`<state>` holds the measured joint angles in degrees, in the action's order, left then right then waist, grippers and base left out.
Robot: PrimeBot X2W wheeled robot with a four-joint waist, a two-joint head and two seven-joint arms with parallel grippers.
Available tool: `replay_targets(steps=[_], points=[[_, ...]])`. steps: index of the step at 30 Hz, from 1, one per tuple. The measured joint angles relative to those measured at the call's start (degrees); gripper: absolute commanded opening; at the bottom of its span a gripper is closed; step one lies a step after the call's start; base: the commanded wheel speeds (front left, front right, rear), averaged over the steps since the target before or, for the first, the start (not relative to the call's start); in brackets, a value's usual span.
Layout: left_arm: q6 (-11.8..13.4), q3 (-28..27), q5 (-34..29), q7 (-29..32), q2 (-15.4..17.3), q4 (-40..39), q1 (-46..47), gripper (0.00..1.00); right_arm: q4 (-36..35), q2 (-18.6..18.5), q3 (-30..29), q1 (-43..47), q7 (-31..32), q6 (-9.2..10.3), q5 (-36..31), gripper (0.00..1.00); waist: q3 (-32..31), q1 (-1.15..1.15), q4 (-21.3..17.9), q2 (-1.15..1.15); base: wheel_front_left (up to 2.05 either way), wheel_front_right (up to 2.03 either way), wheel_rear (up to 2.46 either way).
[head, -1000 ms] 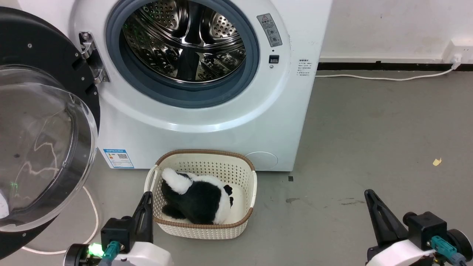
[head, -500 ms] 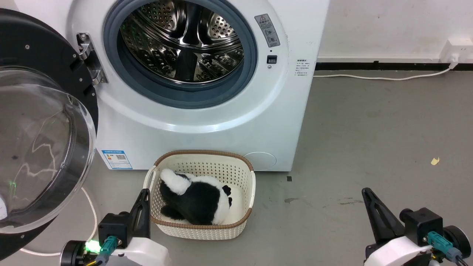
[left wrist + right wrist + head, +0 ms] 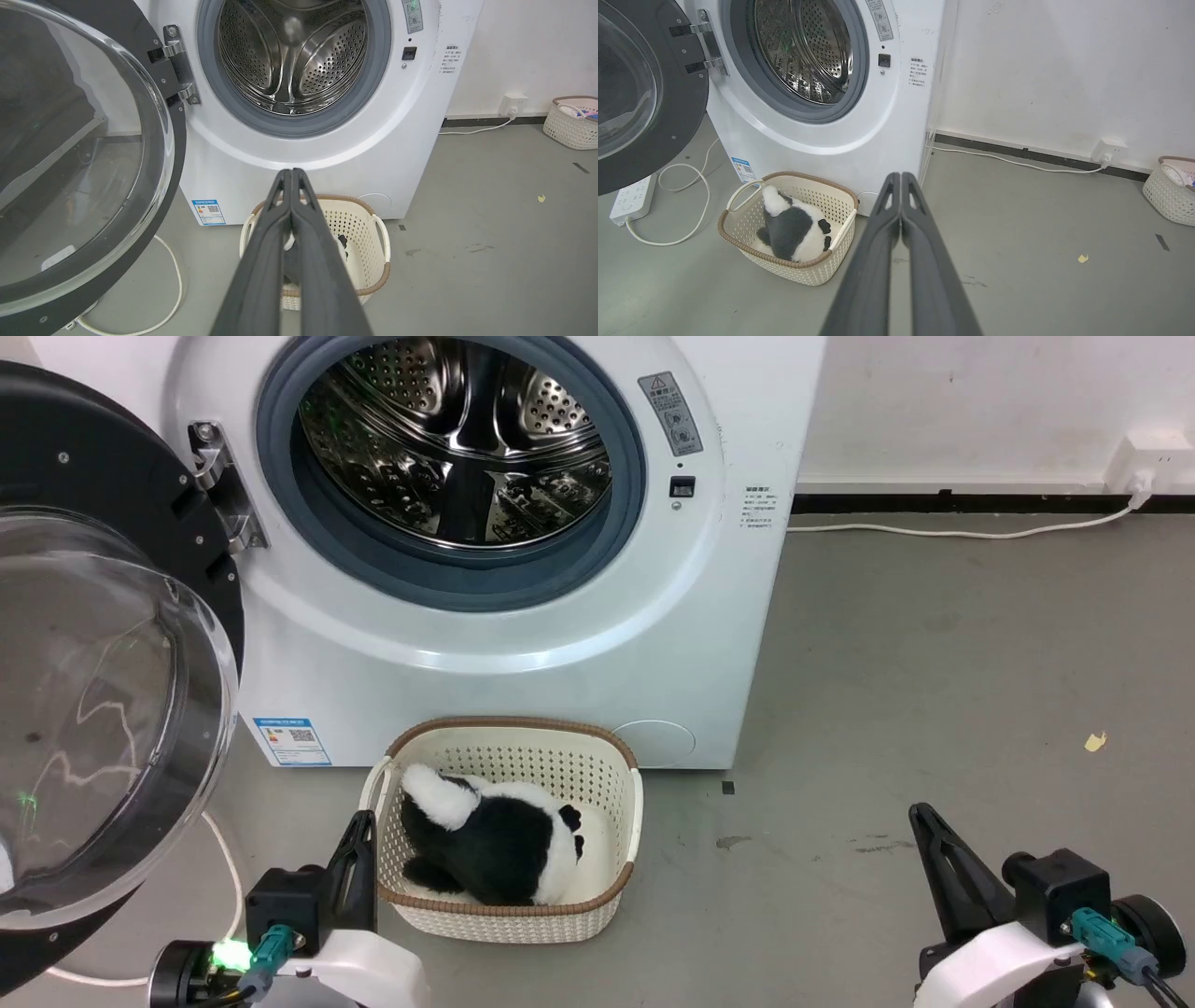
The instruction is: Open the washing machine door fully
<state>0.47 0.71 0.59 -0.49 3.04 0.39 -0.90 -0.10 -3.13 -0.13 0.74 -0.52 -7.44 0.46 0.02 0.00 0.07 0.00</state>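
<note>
The washing machine door (image 3: 93, 663) is swung wide, left of the washing machine (image 3: 523, 644). Before it, left tool (image 3: 363, 826) and right tool (image 3: 922, 821) are pressed together, empty. Risk: door nudged back by a left-arm sweep.

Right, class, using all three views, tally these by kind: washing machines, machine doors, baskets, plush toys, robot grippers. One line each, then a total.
washing machine: 1
washing machine door: 1
basket: 2, one in front of the machine, one along the wall
plush toy: 1
grippers: 2, left gripper, right gripper
Total: 7
</note>
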Motion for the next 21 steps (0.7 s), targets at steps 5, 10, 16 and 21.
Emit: replay_targets(steps=[5,10,16,21], points=[[-0.2,-0.4,-0.1,0.5,-0.1,-0.1,0.0,0.00,0.0,0.0,0.1,0.0,0.5,0.00,0.0,0.00,0.0,0.00,-0.1,0.00,0.00,0.00,0.00],[-0.2,-0.6,-0.1,0.5,-0.2,-0.2,0.0,0.00,0.0,0.0,0.1,0.0,0.5,0.00,0.0,0.00,0.0,0.00,-0.1,0.00,0.00,0.00,0.00],[-0.2,-0.7,-0.1,0.5,-0.2,-0.2,0.0,0.00,0.0,0.0,0.2,0.0,0.5,0.00,0.0,0.00,0.0,0.00,-0.1,0.00,0.00,0.00,0.00],[-0.2,-0.7,-0.1,0.5,-0.2,-0.2,0.0,0.00,0.0,0.0,0.2,0.0,0.5,0.00,0.0,0.00,0.0,0.00,-0.1,0.00,0.00,0.00,0.00]])
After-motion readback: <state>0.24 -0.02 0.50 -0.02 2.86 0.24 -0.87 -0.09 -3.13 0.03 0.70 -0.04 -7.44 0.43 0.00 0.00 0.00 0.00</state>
